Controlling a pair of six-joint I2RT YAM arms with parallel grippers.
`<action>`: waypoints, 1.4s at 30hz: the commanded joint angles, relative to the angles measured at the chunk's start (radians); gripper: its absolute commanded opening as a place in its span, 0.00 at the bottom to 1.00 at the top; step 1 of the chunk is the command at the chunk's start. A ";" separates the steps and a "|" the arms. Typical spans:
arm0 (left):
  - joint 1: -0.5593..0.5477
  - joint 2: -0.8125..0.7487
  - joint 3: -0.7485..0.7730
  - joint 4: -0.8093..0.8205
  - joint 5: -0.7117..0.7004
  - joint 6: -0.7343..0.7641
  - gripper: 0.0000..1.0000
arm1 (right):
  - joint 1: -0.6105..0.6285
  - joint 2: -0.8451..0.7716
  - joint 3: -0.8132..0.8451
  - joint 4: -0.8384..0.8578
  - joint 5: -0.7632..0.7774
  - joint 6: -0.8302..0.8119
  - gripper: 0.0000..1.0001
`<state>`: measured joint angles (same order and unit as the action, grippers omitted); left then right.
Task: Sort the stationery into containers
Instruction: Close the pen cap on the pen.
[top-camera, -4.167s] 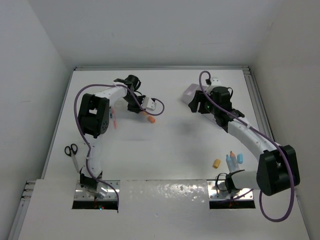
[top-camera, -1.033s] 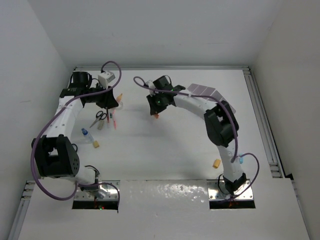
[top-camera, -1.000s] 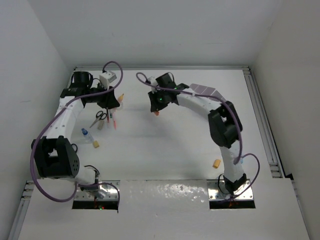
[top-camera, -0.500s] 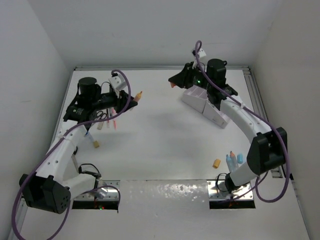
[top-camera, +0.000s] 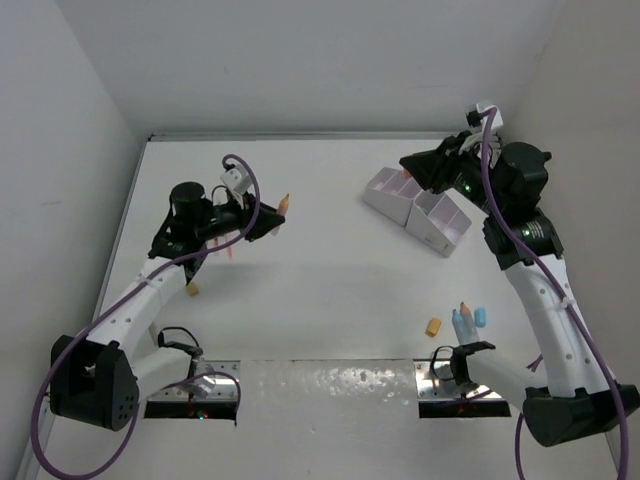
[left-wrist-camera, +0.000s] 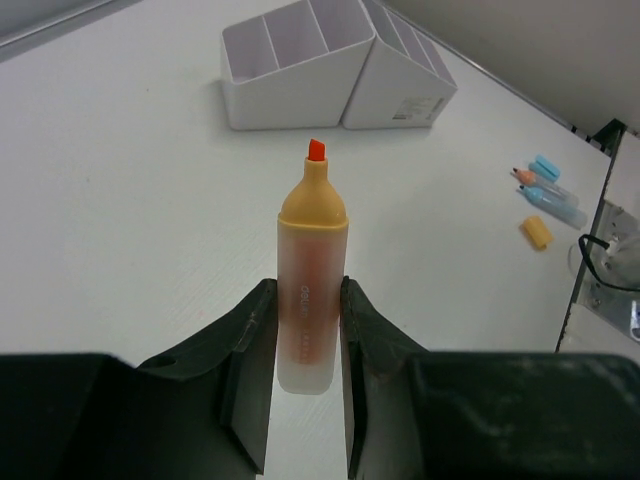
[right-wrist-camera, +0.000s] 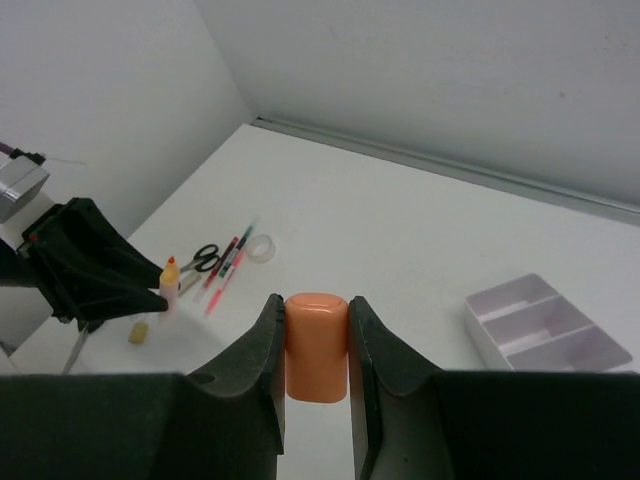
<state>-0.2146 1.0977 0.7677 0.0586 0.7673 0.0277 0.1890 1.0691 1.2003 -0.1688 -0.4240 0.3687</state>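
My left gripper (top-camera: 270, 217) is shut on an uncapped orange highlighter (left-wrist-camera: 312, 290) and holds it above the table, tip forward; the highlighter also shows in the top view (top-camera: 284, 205). My right gripper (top-camera: 409, 163) is shut on a short orange cap (right-wrist-camera: 316, 345), raised near the far side of the white organiser (top-camera: 415, 207). The organiser's lilac compartments show in the left wrist view (left-wrist-camera: 330, 60) and in the right wrist view (right-wrist-camera: 545, 325). Scissors (right-wrist-camera: 205, 258), a tape ring (right-wrist-camera: 262, 247) and thin red pens (right-wrist-camera: 228, 270) lie by the left arm.
Blue and orange highlighters (top-camera: 466, 318) lie beside a yellow eraser (top-camera: 433, 326) at the near right. Another small eraser (top-camera: 190, 289) lies near the left arm. White walls bound the table at the back and sides.
My right gripper has swung right with the cap, from left of the organiser to above its far side. My left gripper has risen with the highlighter.
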 joint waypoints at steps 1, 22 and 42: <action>-0.008 -0.010 -0.050 0.240 0.015 -0.118 0.00 | -0.019 -0.047 -0.063 -0.069 0.083 -0.005 0.00; -0.089 -0.091 -0.185 0.425 0.121 -0.213 0.00 | 0.040 -0.109 -0.248 0.146 0.065 0.121 0.00; -0.175 -0.181 -0.212 0.377 0.079 0.033 0.00 | 0.176 -0.088 -0.306 0.202 0.193 0.167 0.00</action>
<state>-0.3866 0.8921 0.5659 0.3023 0.8040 0.2676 0.3367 0.9413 0.8280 -0.1188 -0.2127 0.5282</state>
